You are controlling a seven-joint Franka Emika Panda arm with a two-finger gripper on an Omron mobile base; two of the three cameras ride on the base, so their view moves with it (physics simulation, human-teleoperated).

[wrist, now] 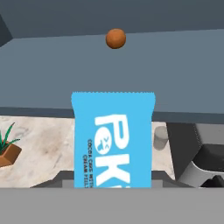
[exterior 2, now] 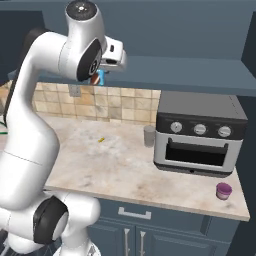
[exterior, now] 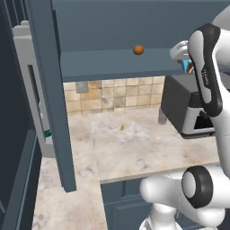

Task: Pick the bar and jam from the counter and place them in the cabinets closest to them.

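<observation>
My gripper (wrist: 113,186) is shut on the bar (wrist: 113,138), a bright-blue wrapper with white lettering that stands up in the hand view. The bar (exterior 2: 100,77) hangs under the raised hand, just in front of the open cabinet shelf (exterior 2: 200,75); a sliver of the bar (exterior: 185,65) peeks out beside the arm. The shelf (wrist: 175,78) spans the hand view behind the bar. On the counter (exterior 2: 115,160), the jam (exterior 2: 224,190), a tiny pink-magenta jar, stands at the front right corner by the toaster oven.
An orange-brown ball (wrist: 116,38) lies on the shelf, ahead of the bar. A toaster oven (exterior 2: 200,132) and a grey cup (exterior 2: 149,135) stand on the counter. An open cabinet door (exterior: 49,90) juts out at left. A potted plant (wrist: 8,151) sits low left.
</observation>
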